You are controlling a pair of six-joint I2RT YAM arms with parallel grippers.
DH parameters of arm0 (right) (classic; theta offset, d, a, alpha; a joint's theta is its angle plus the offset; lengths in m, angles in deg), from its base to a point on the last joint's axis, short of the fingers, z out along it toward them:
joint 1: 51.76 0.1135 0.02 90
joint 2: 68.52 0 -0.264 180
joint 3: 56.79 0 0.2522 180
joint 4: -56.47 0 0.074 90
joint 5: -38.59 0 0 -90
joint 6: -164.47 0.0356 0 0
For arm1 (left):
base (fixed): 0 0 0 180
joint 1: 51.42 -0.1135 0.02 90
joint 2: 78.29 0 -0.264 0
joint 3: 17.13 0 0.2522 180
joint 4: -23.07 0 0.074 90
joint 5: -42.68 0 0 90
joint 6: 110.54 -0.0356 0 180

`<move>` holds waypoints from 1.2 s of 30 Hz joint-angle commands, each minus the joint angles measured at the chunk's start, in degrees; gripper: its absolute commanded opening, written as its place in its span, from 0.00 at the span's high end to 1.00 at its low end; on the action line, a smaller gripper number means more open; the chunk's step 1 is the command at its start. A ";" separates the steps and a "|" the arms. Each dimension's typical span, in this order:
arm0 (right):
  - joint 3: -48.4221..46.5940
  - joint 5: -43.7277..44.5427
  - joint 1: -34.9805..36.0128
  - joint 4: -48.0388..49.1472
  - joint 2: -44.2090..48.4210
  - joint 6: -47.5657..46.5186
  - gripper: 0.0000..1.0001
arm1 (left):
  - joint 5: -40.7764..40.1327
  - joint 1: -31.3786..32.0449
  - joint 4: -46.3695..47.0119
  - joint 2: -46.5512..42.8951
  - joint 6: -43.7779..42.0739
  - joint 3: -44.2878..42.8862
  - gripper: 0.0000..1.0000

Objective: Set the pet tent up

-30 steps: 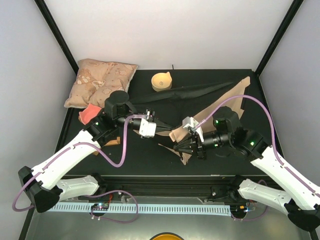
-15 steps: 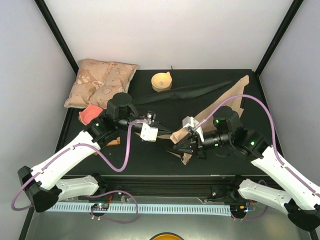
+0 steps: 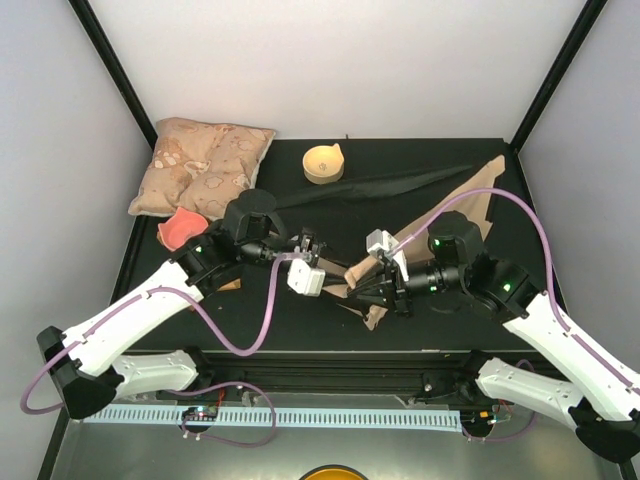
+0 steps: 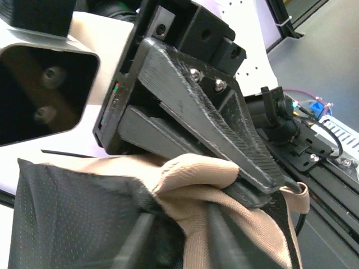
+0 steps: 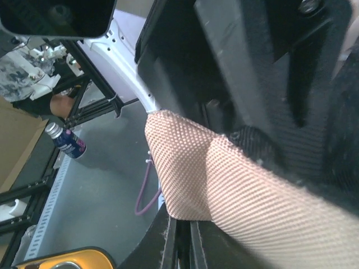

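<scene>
Our left gripper [image 3: 328,268] has turned a little; whether it grips, we cannot tell. The right gripper clamps a woven tan fold of the tent [image 3: 478,185], right of the pillow.

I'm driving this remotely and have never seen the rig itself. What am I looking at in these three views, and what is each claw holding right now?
These are two robot arms, each ending in a two-finger gripper. The wide picture looks down from above and behind them. The other two come from cameras on the wrists. On the black table lie the collapsed pet tent, a beige pillow, a tan bowl and something pink. The left gripper is at a fold of the tent's tan canvas; whether it grips, we cannot tell. The right gripper is shut on canvas.
</scene>
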 commanded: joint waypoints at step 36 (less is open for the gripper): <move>-4.02 45.13 -0.15 43.79 2.50 27.95 0.99 | -35.28 3.02 35.92 -15.34 60.57 23.65 0.21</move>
